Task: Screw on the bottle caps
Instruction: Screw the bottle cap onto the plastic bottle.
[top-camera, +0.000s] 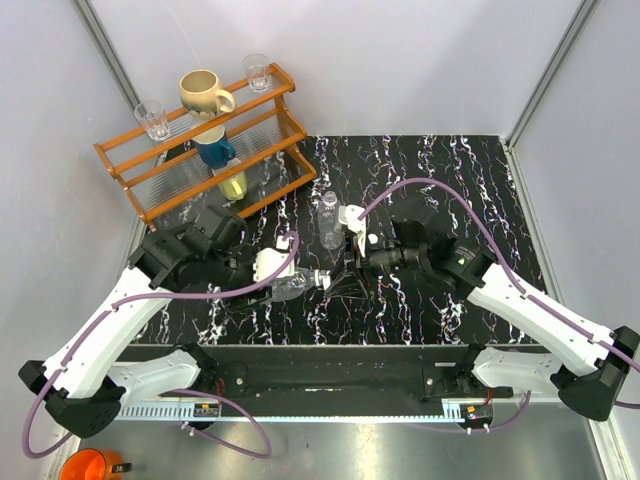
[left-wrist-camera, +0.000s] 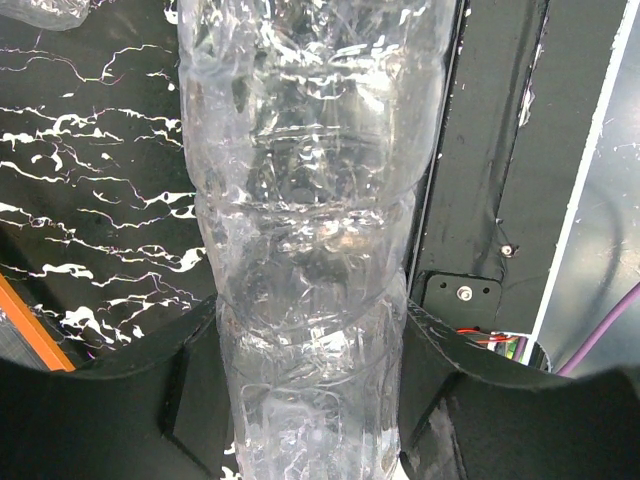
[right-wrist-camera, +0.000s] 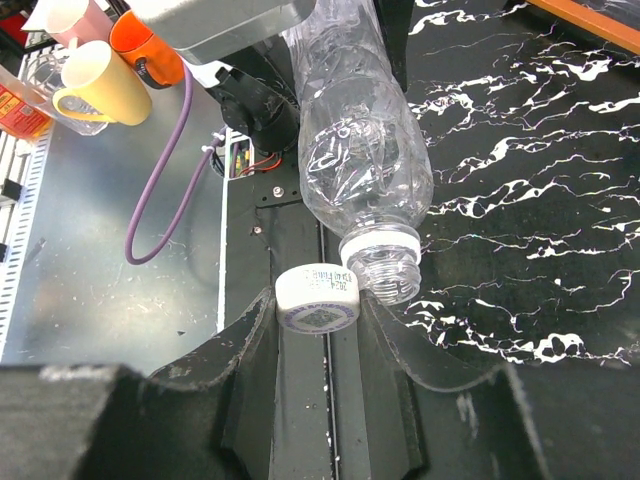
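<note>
– Bottle cap (right-wrist-camera: 318, 300), position?
– Pinched between the right fingers (right-wrist-camera: 250, 360), which are set narrow. It is tilted, printed top face toward the wrist camera, and sits on no neck. This is the only cap made out for certain.
– Nearest bottle?
– Clear ribbed bottle (right-wrist-camera: 355, 150), open neck at 3 o'clock of the cap and just beside it. Touching or apart, cannot tell. The body lies roughly level, neck toward 3 o'clock in the top view.
– Who has it?
– Left fingers (left-wrist-camera: 130, 400), clamped at middling width, one on either side of the ribbed body.
– Second bottle?
– An upright bottle (top-camera: 329, 218) stands on the black marbled worktop (top-camera: 450, 180), near its middle, at 1 o'clock of the held one in the top view. Capped or not: too small to tell.
– Surroundings?
– Orange wooden rack (top-camera: 281, 77) at the worktop's 10 o'clock corner. It carries a cream mug (top-camera: 203, 93), a blue mug (top-camera: 213, 150) and two clear glasses (top-camera: 152, 119). An orange cup (top-camera: 92, 466) sits off the worktop at 7 o'clock.
</note>
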